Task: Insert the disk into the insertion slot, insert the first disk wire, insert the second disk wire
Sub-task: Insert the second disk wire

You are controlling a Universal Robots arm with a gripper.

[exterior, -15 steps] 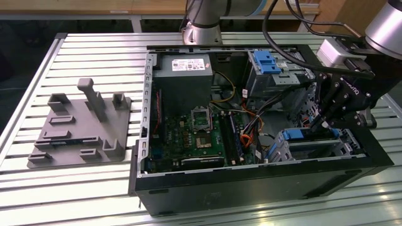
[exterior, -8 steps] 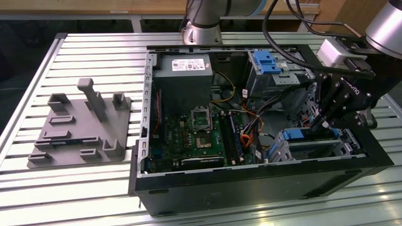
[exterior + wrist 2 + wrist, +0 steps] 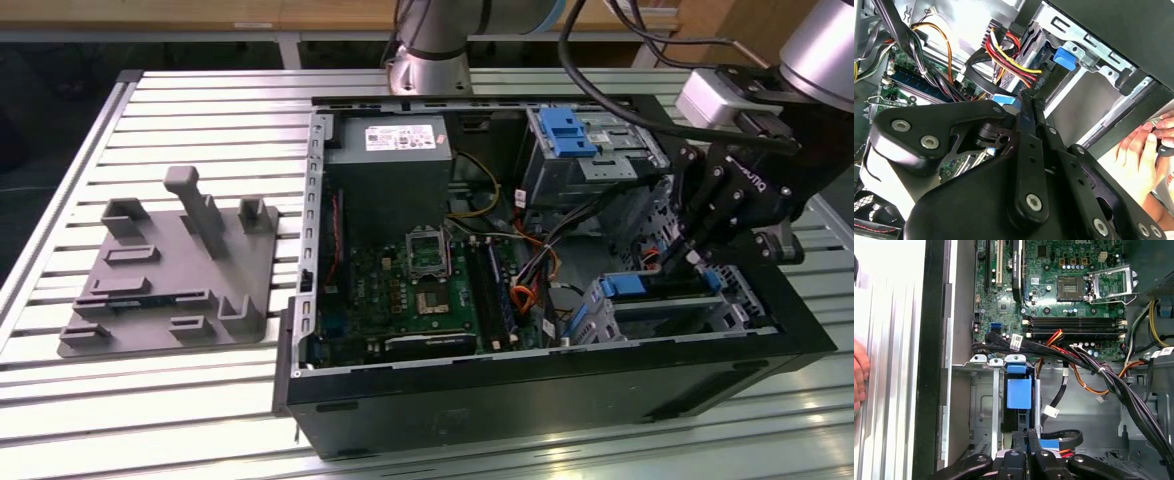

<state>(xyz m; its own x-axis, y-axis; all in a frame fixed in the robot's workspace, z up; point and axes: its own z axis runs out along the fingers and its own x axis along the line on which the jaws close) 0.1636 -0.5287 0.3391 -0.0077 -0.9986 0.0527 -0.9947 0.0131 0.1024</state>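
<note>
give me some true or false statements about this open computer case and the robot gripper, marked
1. The black gripper is down at the boxy silver metal drive cage. True.
2. The grey plastic fixture plate sits inside the black computer case. False: it lies on the slatted table, beside the case.
3. The green motherboard has its processor socket bare. True.
4. The taller cage with the blue latch lies on the table. False: it is inside the case.

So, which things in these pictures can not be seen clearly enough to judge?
- The disk: in the first wrist view its blue carrier shows inside the insertion slot; its rear connectors are hidden by the gripper.
- What the gripper's jaws are closed on: their tips show in the first wrist view, but what is between them can't be made out.
- What the hand holds: cut off by the second wrist view's edge.
</note>
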